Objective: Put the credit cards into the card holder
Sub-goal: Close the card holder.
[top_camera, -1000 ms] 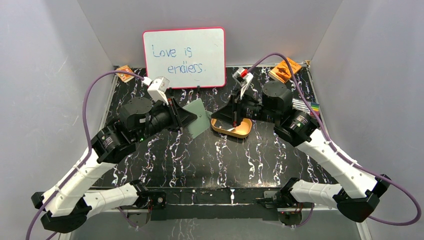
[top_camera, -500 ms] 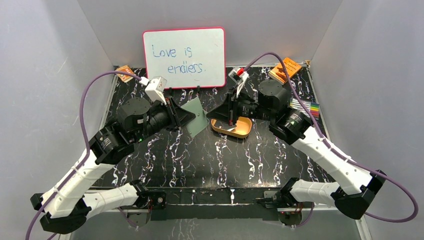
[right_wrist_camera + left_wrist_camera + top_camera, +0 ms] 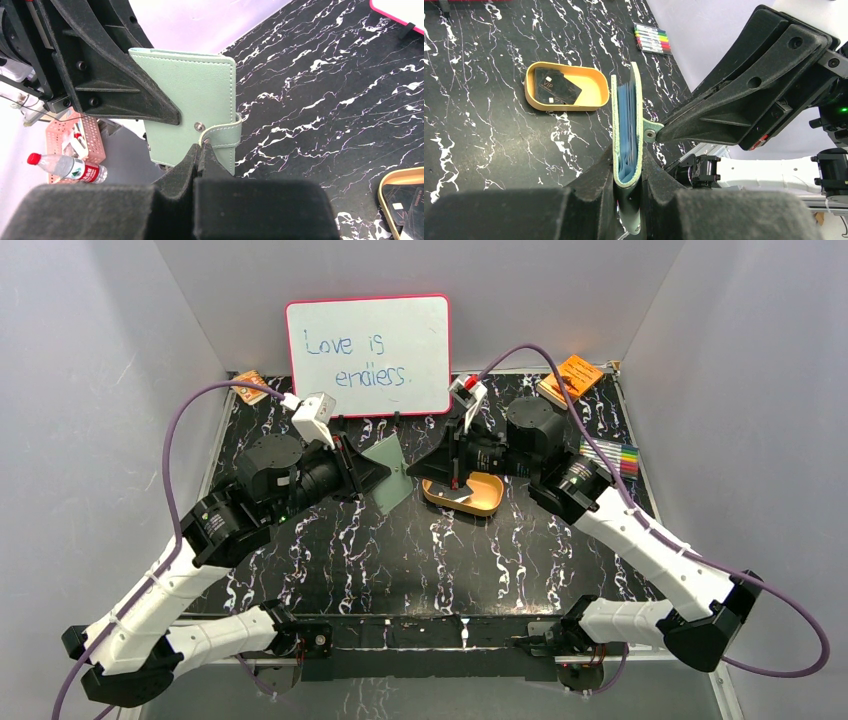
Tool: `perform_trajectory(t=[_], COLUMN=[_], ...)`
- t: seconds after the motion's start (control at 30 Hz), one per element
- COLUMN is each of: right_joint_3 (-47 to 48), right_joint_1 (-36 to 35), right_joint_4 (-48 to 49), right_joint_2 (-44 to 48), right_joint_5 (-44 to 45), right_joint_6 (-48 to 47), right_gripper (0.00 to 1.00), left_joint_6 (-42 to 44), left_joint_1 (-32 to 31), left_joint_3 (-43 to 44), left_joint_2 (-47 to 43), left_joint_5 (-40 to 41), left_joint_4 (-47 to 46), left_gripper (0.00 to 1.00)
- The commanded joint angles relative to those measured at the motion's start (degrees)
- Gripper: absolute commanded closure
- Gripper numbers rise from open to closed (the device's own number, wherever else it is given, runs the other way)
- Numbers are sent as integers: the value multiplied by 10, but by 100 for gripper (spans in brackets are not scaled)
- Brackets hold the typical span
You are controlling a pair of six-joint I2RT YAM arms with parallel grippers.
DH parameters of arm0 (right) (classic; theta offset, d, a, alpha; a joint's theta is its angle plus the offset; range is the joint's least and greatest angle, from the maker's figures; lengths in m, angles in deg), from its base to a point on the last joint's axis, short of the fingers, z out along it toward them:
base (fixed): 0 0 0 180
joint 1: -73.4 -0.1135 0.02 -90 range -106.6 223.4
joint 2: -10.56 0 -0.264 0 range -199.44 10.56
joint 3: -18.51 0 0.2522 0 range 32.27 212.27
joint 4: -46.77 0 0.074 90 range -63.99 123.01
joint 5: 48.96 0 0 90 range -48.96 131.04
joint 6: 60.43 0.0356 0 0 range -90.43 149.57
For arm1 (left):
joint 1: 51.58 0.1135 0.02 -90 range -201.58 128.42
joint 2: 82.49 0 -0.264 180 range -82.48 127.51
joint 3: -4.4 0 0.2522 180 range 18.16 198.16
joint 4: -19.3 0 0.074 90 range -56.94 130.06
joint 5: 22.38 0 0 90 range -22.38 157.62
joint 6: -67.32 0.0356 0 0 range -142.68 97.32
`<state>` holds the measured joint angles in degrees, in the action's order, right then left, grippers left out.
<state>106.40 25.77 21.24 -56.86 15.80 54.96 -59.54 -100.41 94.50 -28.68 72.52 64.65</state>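
The sage-green card holder [image 3: 392,478] [image 3: 190,90] hangs above the table, held upright, and my left gripper [image 3: 627,165] is shut on its spine end. Blue sleeves [image 3: 626,125] show between its covers. My right gripper [image 3: 422,464] [image 3: 202,146] is shut, its fingertips pinched at the tip of the holder's snap strap [image 3: 222,136] [image 3: 650,133]. Dark credit cards [image 3: 455,495] [image 3: 556,87] lie in the tan oval tray [image 3: 490,502] [image 3: 531,97], below and behind the right gripper.
A whiteboard [image 3: 368,355] stands at the back. Coloured markers [image 3: 610,453] [image 3: 651,39] lie at the right edge. Orange packets [image 3: 570,378] [image 3: 250,383] sit in the back corners. Off the table I see a water bottle [image 3: 65,167].
My right arm has moved slightly left, its shut fingertips still at the holder's strap. The left arm and the holder have stayed put.
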Motion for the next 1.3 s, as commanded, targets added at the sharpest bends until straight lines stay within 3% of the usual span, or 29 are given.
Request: perform_trajectory(t=[0.0,1.27], right_joint_3=[19,30], right_joint_1=[-1,0], right_joint_4=[37,53], right_joint_2=[-2,-14], right_joint_5=[-11,-37], right_joint_6=[6,17], right_gripper=[100,100], left_joint_6=[8,14], left_joint_1=[1,1], left_joint_3=[8,9], left_joint_2=[-3,5], left_joint_5=[-11,-17], left_joint_4=[-17,-12], left_gripper=[100,100])
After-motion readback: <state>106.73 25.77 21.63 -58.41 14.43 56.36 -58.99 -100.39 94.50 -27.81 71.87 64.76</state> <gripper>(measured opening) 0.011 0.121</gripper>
